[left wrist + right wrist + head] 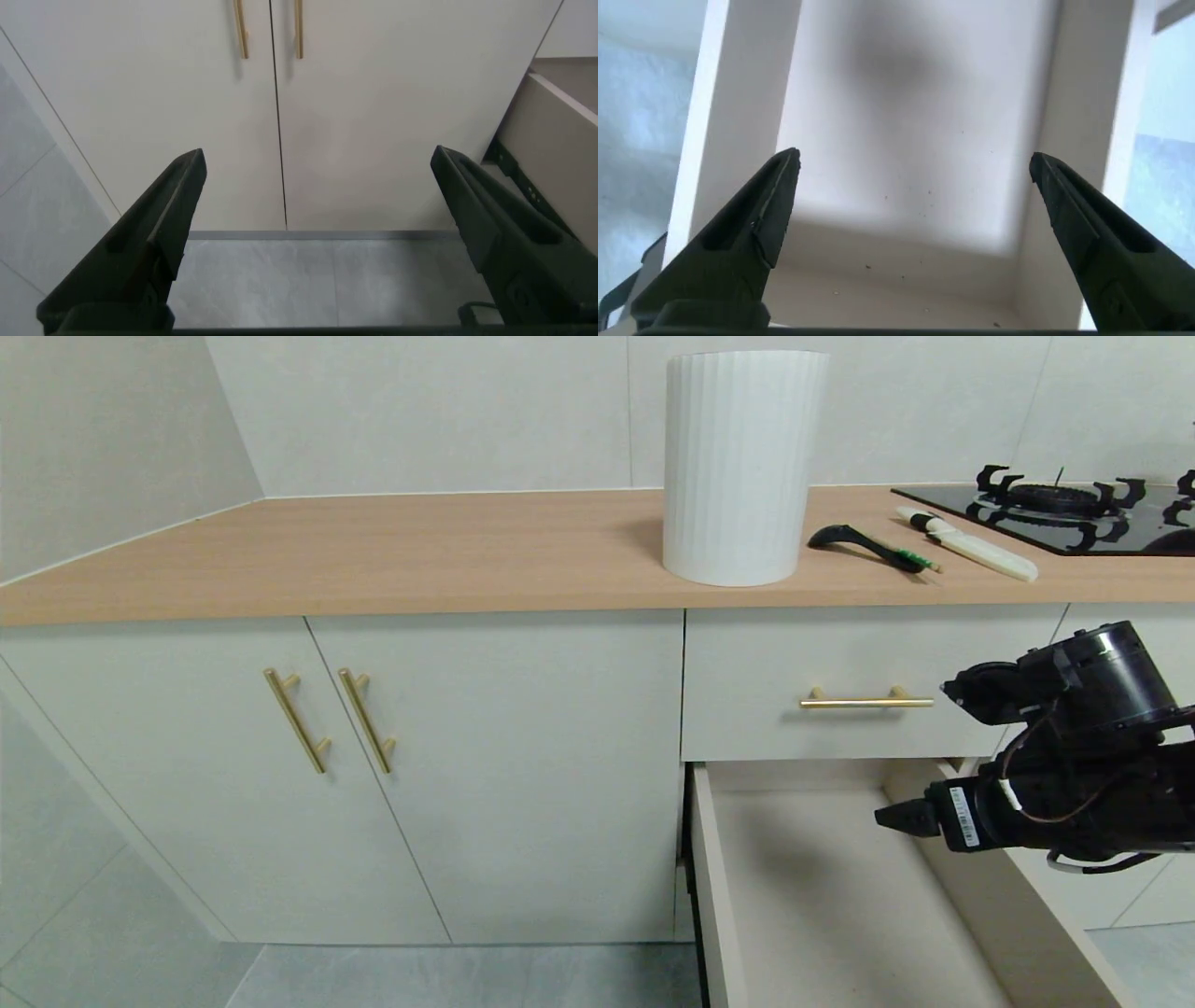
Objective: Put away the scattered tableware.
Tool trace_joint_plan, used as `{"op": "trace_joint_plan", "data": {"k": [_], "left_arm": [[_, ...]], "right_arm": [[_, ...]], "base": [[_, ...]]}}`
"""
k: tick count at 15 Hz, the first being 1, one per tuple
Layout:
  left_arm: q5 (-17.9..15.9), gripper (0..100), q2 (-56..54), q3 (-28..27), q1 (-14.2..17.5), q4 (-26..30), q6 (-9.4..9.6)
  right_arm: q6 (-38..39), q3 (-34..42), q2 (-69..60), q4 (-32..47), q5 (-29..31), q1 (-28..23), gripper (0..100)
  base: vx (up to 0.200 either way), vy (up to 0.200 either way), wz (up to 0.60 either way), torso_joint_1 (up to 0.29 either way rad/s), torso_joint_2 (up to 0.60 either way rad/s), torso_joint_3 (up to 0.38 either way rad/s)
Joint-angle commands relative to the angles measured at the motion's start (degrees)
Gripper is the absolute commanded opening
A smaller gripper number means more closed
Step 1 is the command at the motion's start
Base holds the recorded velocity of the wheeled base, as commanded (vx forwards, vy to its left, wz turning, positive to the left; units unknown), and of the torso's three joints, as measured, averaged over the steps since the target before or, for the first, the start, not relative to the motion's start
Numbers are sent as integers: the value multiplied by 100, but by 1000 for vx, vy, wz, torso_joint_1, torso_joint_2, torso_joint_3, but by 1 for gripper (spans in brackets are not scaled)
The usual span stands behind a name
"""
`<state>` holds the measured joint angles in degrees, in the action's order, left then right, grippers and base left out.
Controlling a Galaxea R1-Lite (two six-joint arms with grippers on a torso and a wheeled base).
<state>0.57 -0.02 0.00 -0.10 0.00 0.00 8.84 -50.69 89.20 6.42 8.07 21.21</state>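
Both spread wide, empty — left gripper (316, 159) facing cupboard doors (383, 93), right gripper (913, 159) over drawer (920, 84)

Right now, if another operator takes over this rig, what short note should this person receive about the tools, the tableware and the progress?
Left tool: open, holds nothing, low in front of the pale cabinet doors.
Right tool: open, holds nothing, above the pulled-out pale lower drawer.
Things: the black ladle with a green-tipped handle and the long cream-white utensil lie side by side on the wooden counter, to the right of the tall white ribbed cylinder.
Done: the drawer is open.
Left: both utensils are not yet picked up; probably they go into the drawer.
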Motion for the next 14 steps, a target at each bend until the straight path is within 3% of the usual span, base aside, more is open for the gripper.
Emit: {"op": "trace_joint_plan", "data": {"k": [1, 7, 14], "left_arm": [[4, 100, 2, 0, 1, 0, 0], [4, 100, 2, 0, 1, 0, 0], [4, 100, 2, 0, 1, 0, 0]], "right_arm": [[-31, 77, -113, -27, 2, -29, 100], [-154, 173, -148, -27, 116, -29, 100], [-181, 200, -113, -133, 186, -29, 100]], "base": [[0, 0, 0, 0, 0, 0], [0, 0, 0, 4, -45, -33], [0, 0, 0, 125, -406, -287]]}}
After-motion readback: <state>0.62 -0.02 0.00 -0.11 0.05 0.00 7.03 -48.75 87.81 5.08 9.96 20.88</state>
